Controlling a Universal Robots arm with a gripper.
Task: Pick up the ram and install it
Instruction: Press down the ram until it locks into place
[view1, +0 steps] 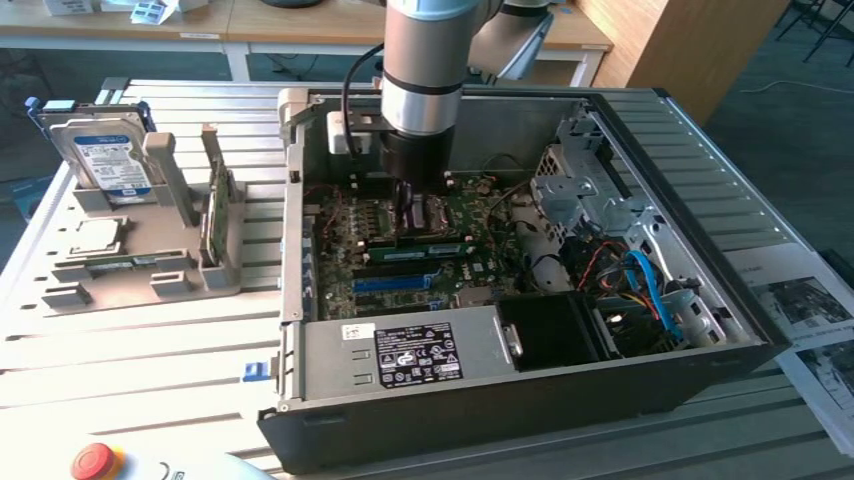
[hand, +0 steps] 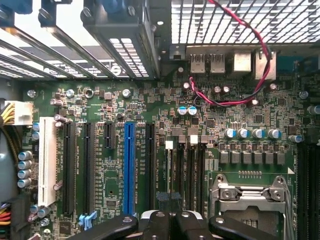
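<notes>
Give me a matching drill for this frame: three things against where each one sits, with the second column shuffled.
Things:
1. hard drive
2. gripper
3. red button

Places:
A. outside the case, at the exterior view's bottom left
B. upright in the grey stand
C. down inside the case, over the motherboard

Pairs: 1-B, 2-C, 3-A
</notes>
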